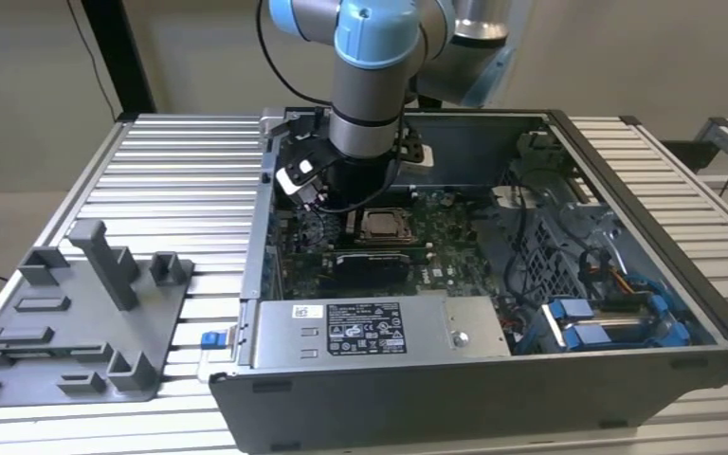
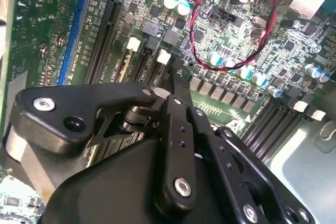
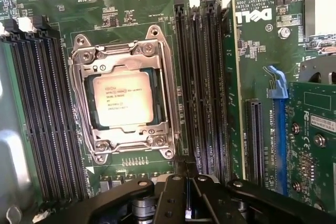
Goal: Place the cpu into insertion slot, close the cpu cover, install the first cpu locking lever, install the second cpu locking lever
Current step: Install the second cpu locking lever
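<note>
The gripper [image 3: 187, 195] hangs with fingers pressed together, empty, just beside the slot [image 3: 79, 109]. The cpu [image 3: 122, 99] lies seated there under the shut cover [image 3: 160, 85]. Thin stiff levers likely need a fingertip hook. Memory slots [image 3: 202, 87] crowd both sides.

The cpu [image 3: 125, 99] is showing a matt, smooth silver-grey metal face, and the cpu cover [image 3: 164, 85] is gleaming as bright metal. The pincer [image 2: 173, 85] is looking like smooth black plastic, the ribbed tabletop [image 1: 174, 180] like dull grey metal.
</note>
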You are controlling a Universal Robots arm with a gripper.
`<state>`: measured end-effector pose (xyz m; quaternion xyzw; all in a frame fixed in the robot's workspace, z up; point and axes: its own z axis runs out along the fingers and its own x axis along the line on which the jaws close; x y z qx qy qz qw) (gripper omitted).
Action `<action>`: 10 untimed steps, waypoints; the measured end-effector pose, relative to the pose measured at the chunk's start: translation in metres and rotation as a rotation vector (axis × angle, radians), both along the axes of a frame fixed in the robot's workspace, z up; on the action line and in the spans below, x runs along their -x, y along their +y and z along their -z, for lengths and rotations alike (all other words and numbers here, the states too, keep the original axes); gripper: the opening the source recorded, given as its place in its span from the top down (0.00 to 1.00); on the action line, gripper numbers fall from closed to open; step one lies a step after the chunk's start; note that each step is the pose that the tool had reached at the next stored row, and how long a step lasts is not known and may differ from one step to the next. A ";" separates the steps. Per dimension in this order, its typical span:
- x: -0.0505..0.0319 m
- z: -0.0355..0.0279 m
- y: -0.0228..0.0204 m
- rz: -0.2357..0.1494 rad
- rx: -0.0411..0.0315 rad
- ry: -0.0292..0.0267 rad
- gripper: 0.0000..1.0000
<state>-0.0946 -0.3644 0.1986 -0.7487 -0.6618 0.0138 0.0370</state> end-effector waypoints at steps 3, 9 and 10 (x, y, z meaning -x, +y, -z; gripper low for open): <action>0.0000 -0.0001 0.0019 0.000 0.0006 0.0000 1.00; -0.0001 -0.0008 0.0050 0.002 -0.0008 0.0003 1.00; -0.0002 -0.0012 0.0056 0.002 -0.0011 0.0041 1.00</action>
